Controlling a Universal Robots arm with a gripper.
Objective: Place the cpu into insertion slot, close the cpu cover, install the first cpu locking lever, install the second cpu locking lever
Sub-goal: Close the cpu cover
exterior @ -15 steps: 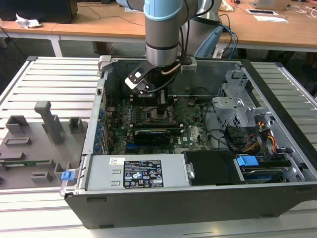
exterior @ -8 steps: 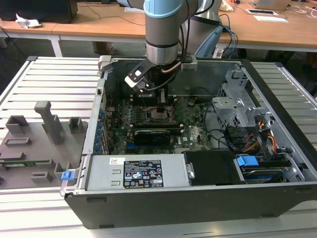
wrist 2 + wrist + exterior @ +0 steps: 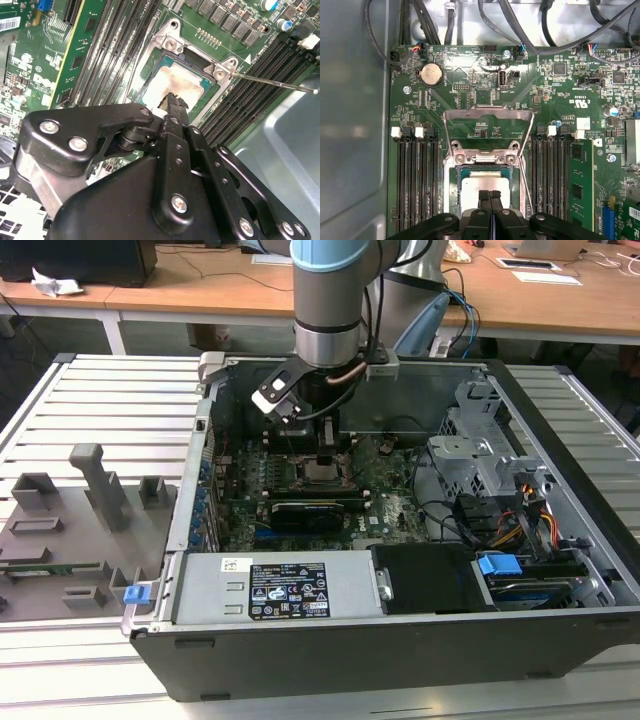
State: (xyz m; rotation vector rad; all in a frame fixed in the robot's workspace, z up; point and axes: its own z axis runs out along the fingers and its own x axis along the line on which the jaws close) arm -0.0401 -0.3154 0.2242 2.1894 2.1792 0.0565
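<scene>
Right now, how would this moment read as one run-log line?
gripper: shut, tips over cpu | cpu: lying in insertion slot | cpu cover: open, clear of cpu

The cpu inside insertion slot

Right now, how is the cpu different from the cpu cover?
The cpu is solid and lies in the insertion slot; the cpu cover is a windowed frame, swung open. The cpu's top is pale and smeared; the cpu cover is plain grey metal. Both are squarish.
</scene>
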